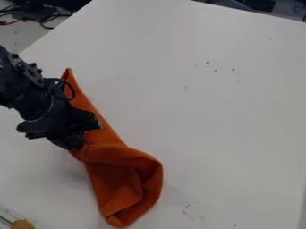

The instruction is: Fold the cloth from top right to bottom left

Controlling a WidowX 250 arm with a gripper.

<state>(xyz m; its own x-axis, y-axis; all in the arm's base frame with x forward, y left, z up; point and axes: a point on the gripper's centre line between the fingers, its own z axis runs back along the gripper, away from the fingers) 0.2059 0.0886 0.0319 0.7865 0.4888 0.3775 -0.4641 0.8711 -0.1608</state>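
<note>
Scuffed and white, the surface (209, 116) is carrying the orange cloth (122, 179) left of centre; the gripper (73, 142) is hanging over its left edge, jaws spreading or pinching, I cannot tell.

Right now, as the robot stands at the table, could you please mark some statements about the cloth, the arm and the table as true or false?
1. The cloth on the table is orange. True.
2. The whole cloth is spread flat, without any fold. False: its lower part is folded over and bunched.
3. In the camera view, the gripper is at the left side of the cloth. True.
4. The arm comes into the picture from the right edge. False: the arm comes in from the left edge.
5. There are small dark marks on the white table surface. True.
</note>
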